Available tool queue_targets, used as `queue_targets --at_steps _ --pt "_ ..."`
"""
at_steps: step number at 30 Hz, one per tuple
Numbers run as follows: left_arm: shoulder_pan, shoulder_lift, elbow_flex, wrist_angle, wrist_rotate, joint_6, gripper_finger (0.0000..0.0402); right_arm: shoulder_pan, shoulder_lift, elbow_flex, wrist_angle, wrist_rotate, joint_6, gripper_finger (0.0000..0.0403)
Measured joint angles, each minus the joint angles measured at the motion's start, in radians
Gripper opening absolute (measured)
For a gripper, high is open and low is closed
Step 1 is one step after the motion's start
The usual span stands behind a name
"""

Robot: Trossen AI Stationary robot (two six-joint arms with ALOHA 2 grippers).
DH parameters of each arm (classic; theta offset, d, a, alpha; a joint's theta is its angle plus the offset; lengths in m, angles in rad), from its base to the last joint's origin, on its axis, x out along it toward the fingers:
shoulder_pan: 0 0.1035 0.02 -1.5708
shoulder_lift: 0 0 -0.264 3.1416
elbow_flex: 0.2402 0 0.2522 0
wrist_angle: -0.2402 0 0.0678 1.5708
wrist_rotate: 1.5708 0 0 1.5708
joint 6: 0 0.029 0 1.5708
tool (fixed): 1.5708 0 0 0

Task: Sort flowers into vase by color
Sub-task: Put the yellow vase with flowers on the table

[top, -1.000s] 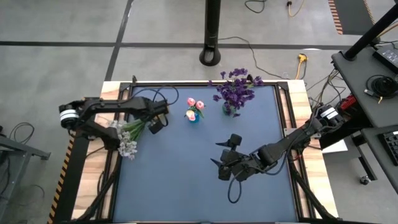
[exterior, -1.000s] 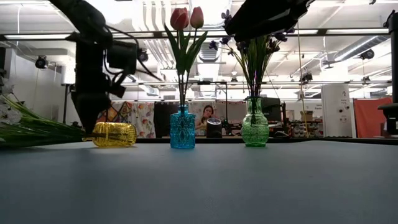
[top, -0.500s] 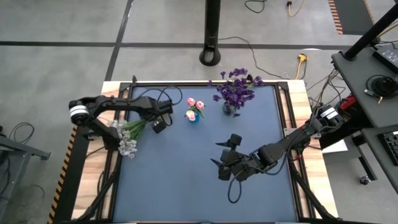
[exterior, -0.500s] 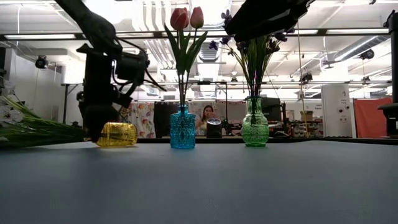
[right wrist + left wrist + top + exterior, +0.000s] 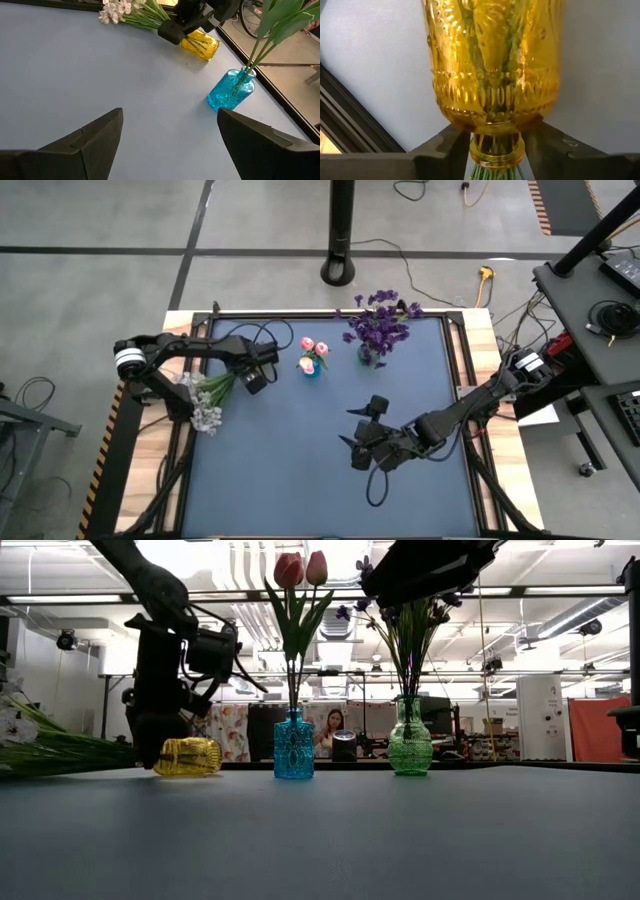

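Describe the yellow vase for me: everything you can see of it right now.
The yellow vase is embossed, see-through amber glass with a bulbous body and a narrow ringed neck. It lies on its side on the blue table, at the left, near the upright blue vase. Green stems of the white flowers run in through its neck and show through the glass; their blossoms lie out on the table. The left gripper is at the neck, one finger on each side, seemingly touching it.

The dark blue table [image 5: 300, 470] carries three vases. The blue vase [image 5: 311, 368] stands upright near the far edge (pink tulips in it); just right of it stands the green vase [image 5: 368, 358]. Left of it a yellow vase [image 5: 188, 756] lies tipped, white-flowered stems [image 5: 207, 402] apparently resting on the tabletop.
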State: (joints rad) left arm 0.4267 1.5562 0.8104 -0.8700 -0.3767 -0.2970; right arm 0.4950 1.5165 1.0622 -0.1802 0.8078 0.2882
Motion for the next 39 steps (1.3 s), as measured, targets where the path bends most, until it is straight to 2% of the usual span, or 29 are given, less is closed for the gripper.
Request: queue_targets --at_steps 5,17,23,28,34,39 --pt "0.0 0.0 0.009 -0.011 -0.001 -0.007 0.0127 0.0 0.0 0.0 0.0 0.0 0.0 0.0315" --pt "0.0 -0.002 0.098 -0.146 -0.026 -0.018 0.0126 0.0 0.0 0.0 -0.002 0.0 -0.007 0.0315" --pt "-0.001 -0.003 0.178 -0.217 -0.038 -0.016 0.0126 0.0 0.0 0.0 -0.003 0.0 -0.012 0.0315" --pt "-0.002 -0.004 0.256 -0.315 -0.108 -0.011 0.0126 0.0 0.0 0.0 -0.003 -0.004 -0.012 0.0315" --pt "-0.002 -0.018 0.356 -0.384 -0.115 0.02 0.0126 0.0 0.0 0.0 -0.003 -0.004 -0.012 0.0315" --pt "-0.004 -0.021 0.455 -0.485 -0.173 0.027 0.0126 0.0 0.0 0.0 -0.003 -0.005 -0.012 0.0315"
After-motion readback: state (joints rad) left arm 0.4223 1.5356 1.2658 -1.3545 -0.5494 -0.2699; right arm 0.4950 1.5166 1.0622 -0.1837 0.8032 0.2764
